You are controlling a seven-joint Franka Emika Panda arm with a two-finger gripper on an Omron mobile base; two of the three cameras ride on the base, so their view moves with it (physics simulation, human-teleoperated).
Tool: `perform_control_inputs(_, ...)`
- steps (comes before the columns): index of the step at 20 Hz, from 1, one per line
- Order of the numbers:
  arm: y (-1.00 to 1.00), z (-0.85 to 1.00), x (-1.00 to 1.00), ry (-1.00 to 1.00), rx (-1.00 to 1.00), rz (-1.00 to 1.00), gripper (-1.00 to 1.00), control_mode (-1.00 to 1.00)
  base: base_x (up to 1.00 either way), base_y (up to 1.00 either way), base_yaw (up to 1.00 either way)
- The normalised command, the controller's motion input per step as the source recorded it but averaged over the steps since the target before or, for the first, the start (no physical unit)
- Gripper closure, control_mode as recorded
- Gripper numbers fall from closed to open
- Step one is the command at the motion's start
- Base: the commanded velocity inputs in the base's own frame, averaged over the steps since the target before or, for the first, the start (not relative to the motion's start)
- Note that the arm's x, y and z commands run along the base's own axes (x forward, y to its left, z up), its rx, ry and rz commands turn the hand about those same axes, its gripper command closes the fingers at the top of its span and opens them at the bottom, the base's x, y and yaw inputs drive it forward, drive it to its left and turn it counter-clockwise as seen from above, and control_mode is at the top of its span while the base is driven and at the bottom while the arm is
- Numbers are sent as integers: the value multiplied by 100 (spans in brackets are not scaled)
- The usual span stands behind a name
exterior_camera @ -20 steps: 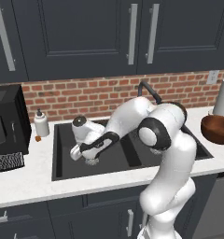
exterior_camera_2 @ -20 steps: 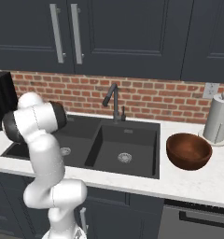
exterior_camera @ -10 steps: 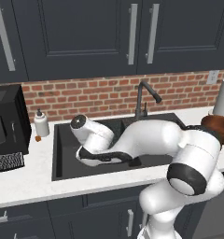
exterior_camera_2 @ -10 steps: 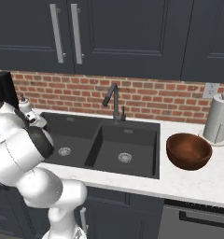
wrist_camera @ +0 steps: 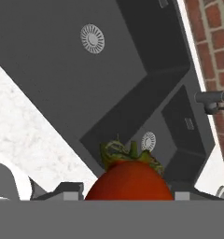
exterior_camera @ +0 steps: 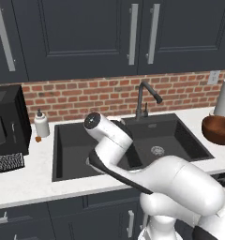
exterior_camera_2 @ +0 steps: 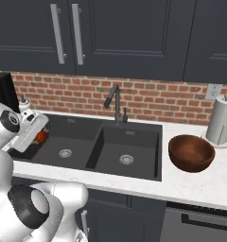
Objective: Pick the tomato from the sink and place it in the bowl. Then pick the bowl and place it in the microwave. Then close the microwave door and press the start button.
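The pincer (wrist_camera: pixel 128 193) is sitting clamped on the tomato (wrist_camera: pixel 129 179), its two dark tips showing on either side of the red fruit in the hand view, with the green stem leaves pointing up toward the camera. From the right base view the tomato (exterior_camera_2: pixel 40 137) is hanging at the hand's end above the left basin of the sink (exterior_camera_2: pixel 134 163), clear of the basin floor. Compared with half a second ago, the arm has been swinging: the hand is now riding higher over the left basin and the elbow is bulging out low toward the cabinet fronts, so the fruit is coming up out of the sink rather than lying in it. That suggests the pick is done and the carry is beginning. The bowl (exterior_camera_2: pixel 191 152) is waiting on the white surface (exterior_camera_2: pixel 200 186) to the right of the sink, well apart from the tomato, beside the paper towel roll (exterior_camera_2: pixel 221 119), so a long sideways travel across both basins is probably lying ahead.
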Motion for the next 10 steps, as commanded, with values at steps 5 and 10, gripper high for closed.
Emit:
perform_control_inputs(5, -100, 5, -35, 0, -6, 6, 100, -100, 0, 0, 0)
perform_control_inputs(10, -100, 19, -14, 0, 0, 1, 100, -100, 0, 0, 0)
